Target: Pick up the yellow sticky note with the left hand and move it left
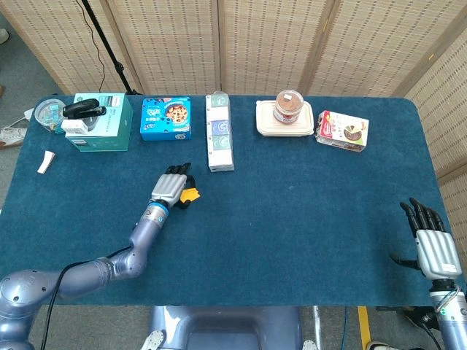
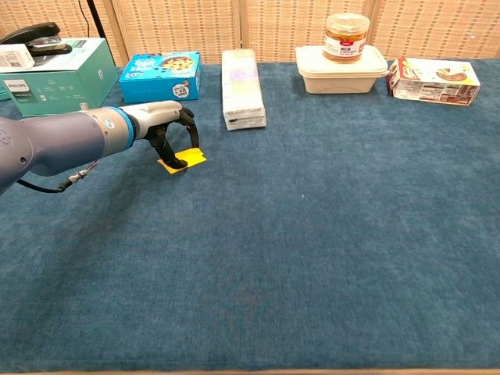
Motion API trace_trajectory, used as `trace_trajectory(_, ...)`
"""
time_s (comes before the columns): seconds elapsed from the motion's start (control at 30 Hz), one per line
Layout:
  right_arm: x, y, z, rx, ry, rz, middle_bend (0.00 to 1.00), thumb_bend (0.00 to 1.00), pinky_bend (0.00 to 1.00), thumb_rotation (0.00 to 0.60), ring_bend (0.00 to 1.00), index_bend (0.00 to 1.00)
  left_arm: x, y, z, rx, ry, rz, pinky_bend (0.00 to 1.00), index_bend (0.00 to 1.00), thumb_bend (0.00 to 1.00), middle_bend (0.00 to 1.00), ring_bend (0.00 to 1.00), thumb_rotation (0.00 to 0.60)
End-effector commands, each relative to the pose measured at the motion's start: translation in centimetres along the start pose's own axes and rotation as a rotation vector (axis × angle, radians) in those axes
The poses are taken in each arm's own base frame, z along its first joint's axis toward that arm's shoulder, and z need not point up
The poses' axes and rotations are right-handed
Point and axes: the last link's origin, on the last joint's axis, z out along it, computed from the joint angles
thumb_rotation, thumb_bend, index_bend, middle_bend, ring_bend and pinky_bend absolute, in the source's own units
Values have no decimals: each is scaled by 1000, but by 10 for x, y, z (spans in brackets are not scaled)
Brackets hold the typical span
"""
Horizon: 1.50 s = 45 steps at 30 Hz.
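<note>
The table [image 2: 328,234] was covered in matt, napped blue cloth. The left hand [image 2: 168,125] showed smooth silver metal casing with black fingers [image 2: 181,160]. The yellow sticky note [image 2: 191,158] looked like matt paper. The screen [image 1: 277,36] at 12 o'clock appeared as woven cane in wood frames.
</note>
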Motion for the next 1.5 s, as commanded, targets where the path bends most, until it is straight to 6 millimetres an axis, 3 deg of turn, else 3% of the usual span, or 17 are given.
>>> trace_trajectory(0.03, 0, 0, 0, 0, -1, 0, 0, 0, 54, 600, 0, 0, 0, 1, 0, 0, 0, 5, 0, 437, 332, 0, 0, 600)
trace_trajectory(1.5, 2, 3, 1, -8, 4, 13, 0, 0, 54, 600, 0, 0, -9, 9, 15, 21, 31, 52, 0, 536, 484, 0, 0, 600)
